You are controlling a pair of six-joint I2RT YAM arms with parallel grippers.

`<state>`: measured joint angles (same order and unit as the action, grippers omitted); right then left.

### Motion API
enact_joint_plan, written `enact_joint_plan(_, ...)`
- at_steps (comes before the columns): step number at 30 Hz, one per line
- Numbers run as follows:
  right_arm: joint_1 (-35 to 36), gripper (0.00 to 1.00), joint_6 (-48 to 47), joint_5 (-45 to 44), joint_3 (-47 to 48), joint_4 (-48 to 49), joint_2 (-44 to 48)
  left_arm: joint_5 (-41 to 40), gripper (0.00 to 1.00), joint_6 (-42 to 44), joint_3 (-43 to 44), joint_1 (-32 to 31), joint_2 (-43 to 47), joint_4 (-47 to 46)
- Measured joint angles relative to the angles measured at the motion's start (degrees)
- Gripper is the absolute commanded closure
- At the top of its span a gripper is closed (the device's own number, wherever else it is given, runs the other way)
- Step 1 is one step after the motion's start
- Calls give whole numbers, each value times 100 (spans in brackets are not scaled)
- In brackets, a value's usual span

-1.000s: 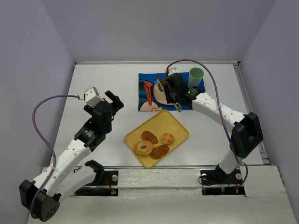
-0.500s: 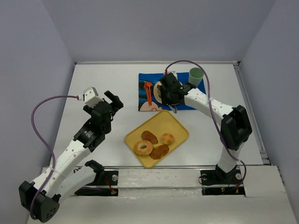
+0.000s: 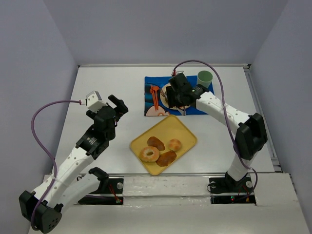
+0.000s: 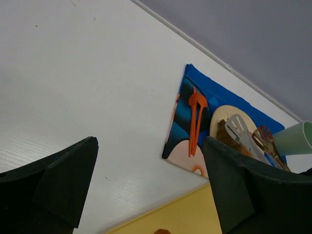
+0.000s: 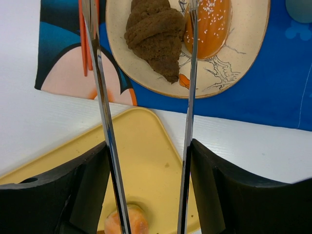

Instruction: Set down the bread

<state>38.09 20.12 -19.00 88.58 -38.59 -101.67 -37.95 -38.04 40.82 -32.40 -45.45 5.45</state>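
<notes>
- Dark brown ridged croissant [image 5: 156, 36] touching glossy orange oval roll [image 5: 210, 24], both on cream crackle-glazed plate [image 5: 243, 53].
- Right claw [image 5: 144, 105] holds metal tongs [image 5: 102, 122], prongs apart, empty.
- Left claw [image 4: 146, 185] wide open, empty.
- Matte white bench [image 3: 97, 92], grey walls.

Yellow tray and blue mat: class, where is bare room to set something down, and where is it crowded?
Free: the yellow tray's far half, and the white table left of the blue mat. Crowded: the tray's near corner with four pastries, and the plate holding the brown croissant and orange roll.
</notes>
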Motion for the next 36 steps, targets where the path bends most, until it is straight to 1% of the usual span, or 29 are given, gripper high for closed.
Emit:
enact_joint_plan(2, 0, 36, -39, 0, 0, 4, 140, 0, 1, 0, 0, 0, 0, 0)
enact_joint_plan(8, 0, 36, -173, 114, -98, 131, 748, 2, 1, 0, 0, 0, 0, 0)
enact_joint_plan(12, 0, 36, -188, 173, -581, 391, 1421, 24, 1, 0, 0, 0, -9, -4)
enact_joint_plan(16, -2, 37, 0, -151, -1305, 481, 2188, 28, 1, 0, 0, 2, -26, -2)
enact_joint_plan(21, -70, 37, 317, -350, -2114, 476, 2933, 42, 1, 0, 0, 2, -35, -4)
enact_joint_plan(26, -149, 37, 1106, -619, -2929, 308, 3661, 50, 1, 0, 0, 2, -63, -4)
enact_joint_plan(31, -223, 33, 2291, -817, -3711, -592, 4459, 109, 1, 4, -4, 4, -61, -22)
enact_joint_plan(34, -229, 32, 2817, -697, -4334, -824, 4701, 201, 1, 13, -33, 17, -63, -92)
enact_joint_plan(36, -238, 29, 3038, -579, -4658, -949, 4666, 227, 1, 13, -42, 17, -74, -111)
